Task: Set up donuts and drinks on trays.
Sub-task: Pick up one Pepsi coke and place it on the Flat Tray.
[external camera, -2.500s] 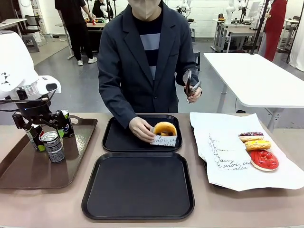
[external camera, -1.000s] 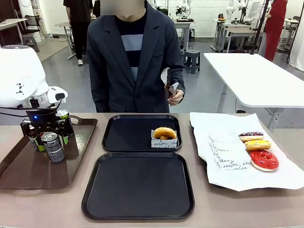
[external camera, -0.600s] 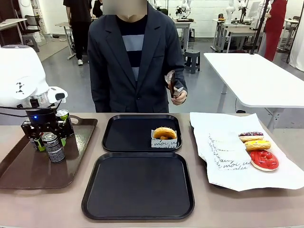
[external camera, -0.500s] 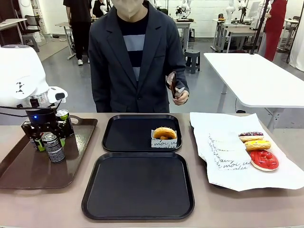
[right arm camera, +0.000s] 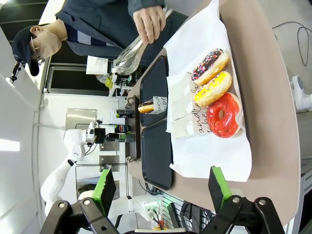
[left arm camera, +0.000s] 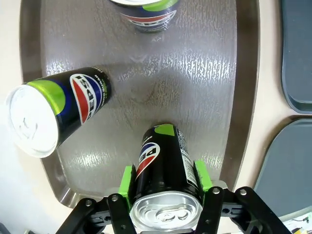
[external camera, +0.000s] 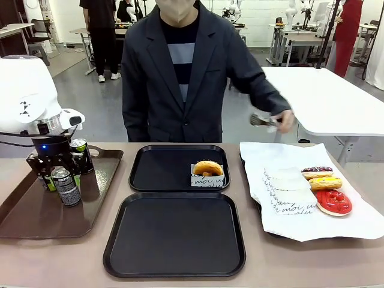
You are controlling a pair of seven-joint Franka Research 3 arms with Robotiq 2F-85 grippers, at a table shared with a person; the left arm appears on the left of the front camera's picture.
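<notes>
1 Pepsi can point(left arm camera: 163, 165) over the brown tray point(left arm camera: 204, 87) is clamped between the left gripper's point(left arm camera: 165, 177) pads, the right gripper point(right arm camera: 161, 187) is held spread wide around nothing, and 1 sleeved donut point(external camera: 208, 168) is seated in the far black tray point(external camera: 157, 174).

This is a robotics lab, a big open hall rather than a shop. My own white left arm point(external camera: 27, 96) with a small blue light reaches over the brown counter point(external camera: 288, 264) in front of me. Behind the person in the dark jacket point(external camera: 180, 78), the grey floor point(external camera: 90, 114) runs back to plain white tables point(external camera: 324, 90) on metal legs, white walls, and other people point(external camera: 96, 24) standing at a far bench.
</notes>
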